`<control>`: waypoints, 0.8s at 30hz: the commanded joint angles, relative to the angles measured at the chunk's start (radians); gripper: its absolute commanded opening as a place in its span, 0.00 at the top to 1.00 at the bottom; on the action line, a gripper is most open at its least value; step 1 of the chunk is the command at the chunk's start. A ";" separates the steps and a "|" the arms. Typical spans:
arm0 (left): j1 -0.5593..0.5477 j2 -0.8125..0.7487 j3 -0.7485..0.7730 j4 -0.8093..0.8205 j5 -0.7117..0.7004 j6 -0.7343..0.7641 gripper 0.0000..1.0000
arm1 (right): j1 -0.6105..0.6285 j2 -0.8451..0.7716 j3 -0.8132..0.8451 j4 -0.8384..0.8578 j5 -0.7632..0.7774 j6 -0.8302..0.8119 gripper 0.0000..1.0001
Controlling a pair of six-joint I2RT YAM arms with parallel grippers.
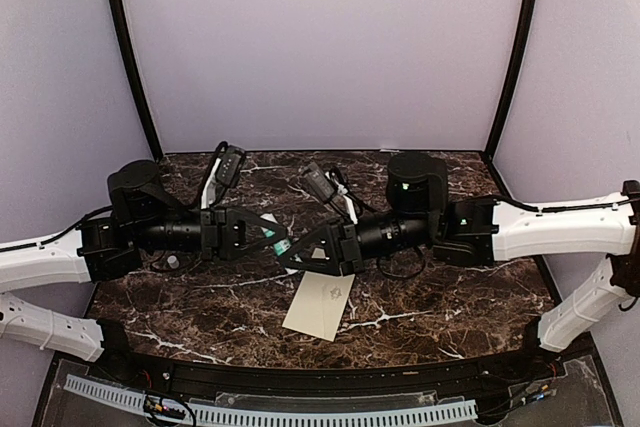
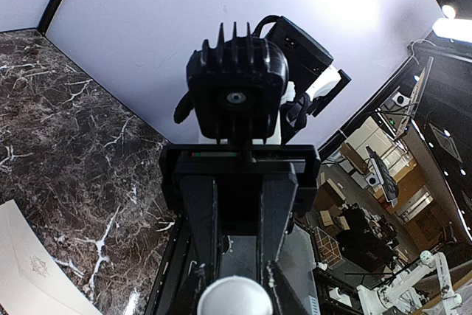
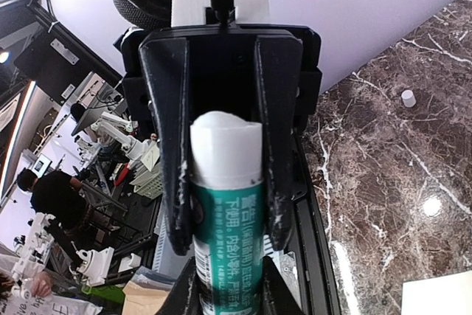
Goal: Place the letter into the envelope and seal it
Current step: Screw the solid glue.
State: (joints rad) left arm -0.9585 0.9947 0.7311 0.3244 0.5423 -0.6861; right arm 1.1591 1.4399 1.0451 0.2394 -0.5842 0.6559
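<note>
Envelope [image 1: 322,305]: cream paper rectangle, small emblem at centre.
Pose: flat, slightly tilted.
Location: near middle of dark marble table [image 1: 450,297].

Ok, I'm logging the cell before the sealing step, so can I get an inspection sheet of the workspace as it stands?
Surface: dark, white-veined marble tabletop.
Job's things: envelope lies flat near the front centre, printed mark up; the letter is not seen separately.
Clutter: small white cap stands loose on the marble.
Grippers: left gripper and right gripper meet nose to nose, both closed on a green-labelled glue stick.
Cables: black cables loop behind the wrists.
Surroundings: pale backdrop walls; lab benches beyond.
</note>
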 commanded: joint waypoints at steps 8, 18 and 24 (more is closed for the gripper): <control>-0.002 -0.004 -0.024 0.126 0.004 -0.065 0.42 | 0.019 -0.043 -0.034 0.140 0.092 0.002 0.91; -0.004 0.028 -0.057 0.234 0.009 -0.157 0.48 | 0.024 -0.058 -0.029 0.139 0.168 -0.035 0.89; -0.003 0.044 -0.077 0.325 0.001 -0.203 0.60 | 0.029 -0.050 -0.027 0.124 0.172 -0.040 0.89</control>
State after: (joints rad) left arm -0.9585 1.0367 0.6712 0.5446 0.5419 -0.8501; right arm 1.1755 1.4063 1.0142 0.3363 -0.4316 0.6327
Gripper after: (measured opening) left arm 0.416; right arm 0.198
